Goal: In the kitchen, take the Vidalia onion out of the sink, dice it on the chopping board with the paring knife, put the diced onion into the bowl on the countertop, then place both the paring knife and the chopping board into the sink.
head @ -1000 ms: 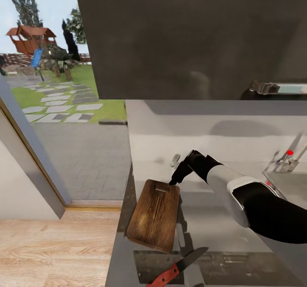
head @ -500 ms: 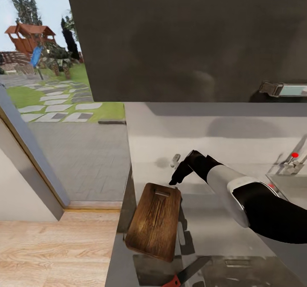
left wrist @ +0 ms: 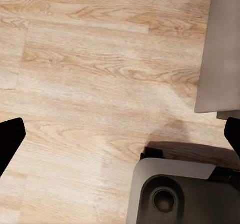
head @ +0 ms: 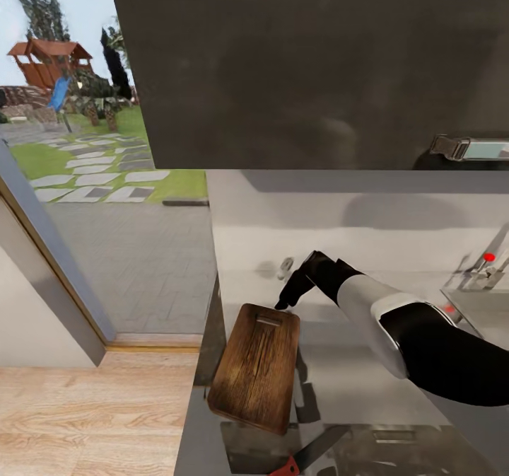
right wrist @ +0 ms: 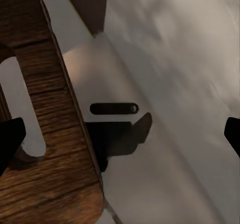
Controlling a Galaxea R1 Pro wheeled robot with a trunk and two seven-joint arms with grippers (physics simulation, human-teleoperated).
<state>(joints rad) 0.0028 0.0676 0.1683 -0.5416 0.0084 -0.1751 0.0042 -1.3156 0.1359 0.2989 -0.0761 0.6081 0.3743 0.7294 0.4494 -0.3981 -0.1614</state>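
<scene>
The chopping board (head: 256, 366) lies on the grey table (head: 353, 377), its long axis running away from the robot, with the knife (head: 305, 457) just beyond its near end. The right gripper (head: 285, 299) hangs at the board's far end, by the slot; its fingers (right wrist: 9, 139) stand wide and empty. The left gripper's fingers (left wrist: 10, 136), also spread, hang over the wood floor (left wrist: 90, 84), so the right arm is nearer.
</scene>
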